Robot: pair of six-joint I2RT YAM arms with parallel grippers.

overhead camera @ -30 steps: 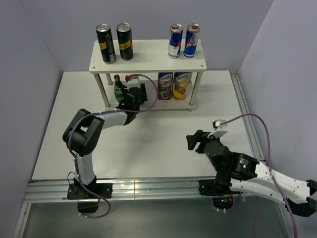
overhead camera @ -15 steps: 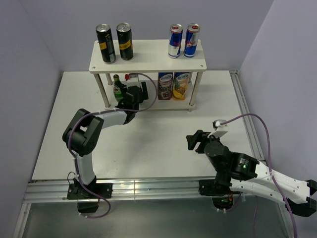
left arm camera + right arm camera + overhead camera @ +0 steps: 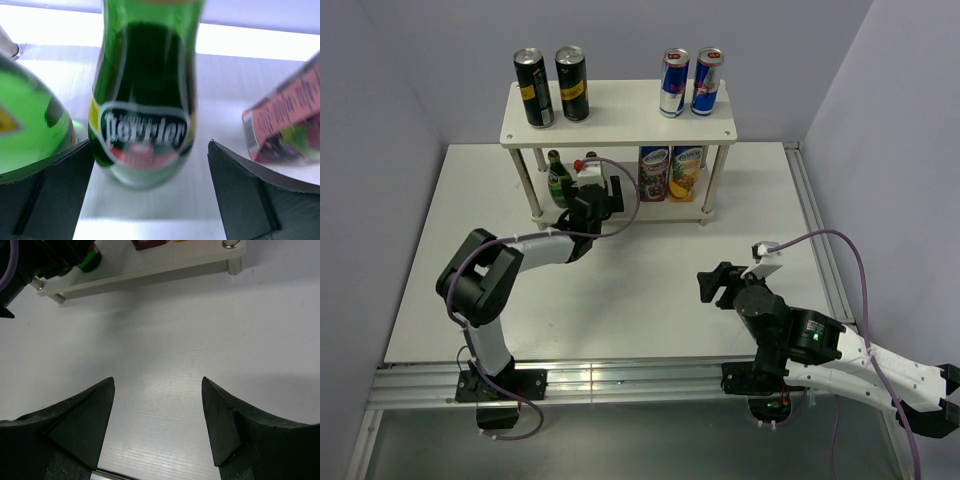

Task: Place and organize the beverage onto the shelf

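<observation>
The shelf carries two black cans and two blue-and-silver cans on its top board. On the lower board stand two green bottles. One bottle is upright between the fingers of my open left gripper, with a clear gap to the right finger. The other bottle is just left of it. From above, my left gripper sits at the lower tier's front and hides most of the bottle between its fingers. My right gripper hangs open and empty over the table.
Two juice cartons stand on the lower tier, right of the bottles; one carton is close beside my left gripper's right finger. A thin post stands left of the bottles. The right wrist view shows bare white table before the shelf.
My left gripper has opened and let go of the green bottle, which now stands on the lower board. The left arm drew back slightly. The right arm has not moved.
</observation>
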